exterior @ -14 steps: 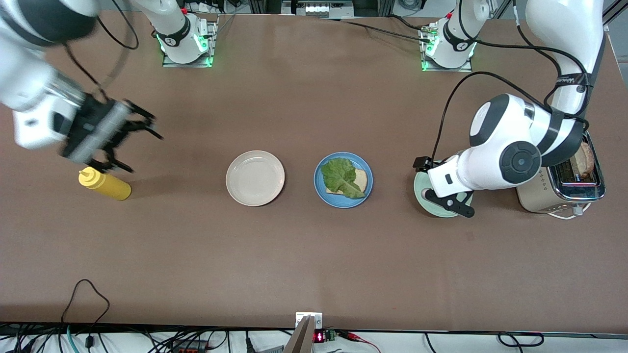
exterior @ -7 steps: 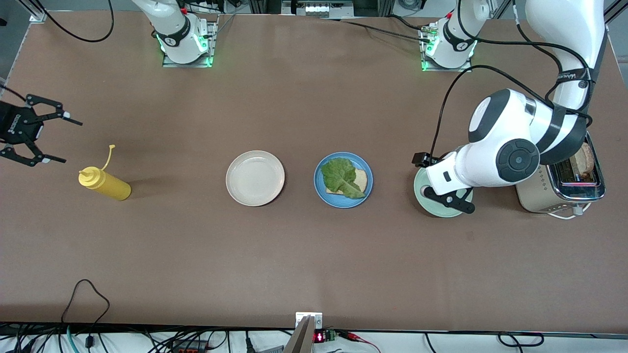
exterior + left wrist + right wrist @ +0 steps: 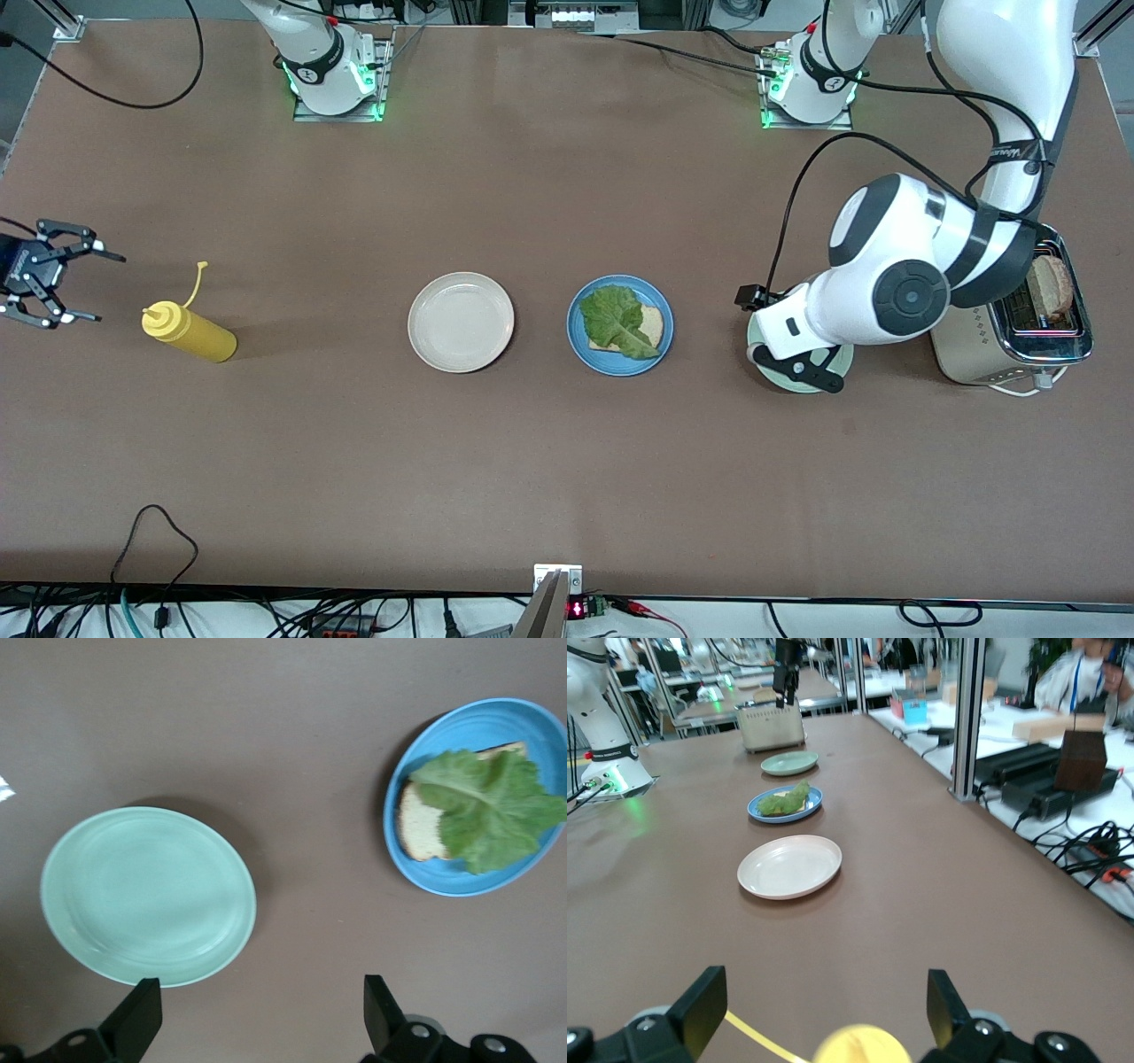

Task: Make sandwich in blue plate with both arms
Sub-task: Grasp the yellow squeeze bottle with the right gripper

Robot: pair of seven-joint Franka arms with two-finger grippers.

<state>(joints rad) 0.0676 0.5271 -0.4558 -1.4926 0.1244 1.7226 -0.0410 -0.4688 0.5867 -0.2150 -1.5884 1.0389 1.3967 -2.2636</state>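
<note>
the blue plate (image 3: 620,325) sits a little past the middle of the front frame, toward the left arm's end of the table, and on it lies one slice of toast (image 3: 649,327) with a crinkly green lettuce leaf (image 3: 615,320) spread over most of it; there is no top slice on the leaf. in the left wrist frame the same plate (image 3: 461,881) shows at the upper right, the leaf (image 3: 490,804) covering the bread (image 3: 420,824). the left gripper (image 3: 795,352) hangs over the pale green plate (image 3: 824,371) at the right of the front frame, its claw released and wide with nothing between the fingers (image 3: 135,1019). the green plate (image 3: 146,894) looks bare, though the arm hides much of it from the front camera. just beside it, at the far right edge, stands a toaster (image 3: 1019,337) with what seems to be a slice of bread (image 3: 1050,285) sticking up from a slot. a beige plate (image 3: 461,322) lies beside the blue one toward the right arm's end. at the left edge of the front frame the right gripper (image 3: 80,285) is held just beside the cap end of a yellow squeeze bottle (image 3: 190,332) that stands upright; its claw is also released and grasps nothing, the fingers (image 3: 700,1008) spread either side of the bottle's cap (image 3: 861,1045) in the right wrist frame.
</note>
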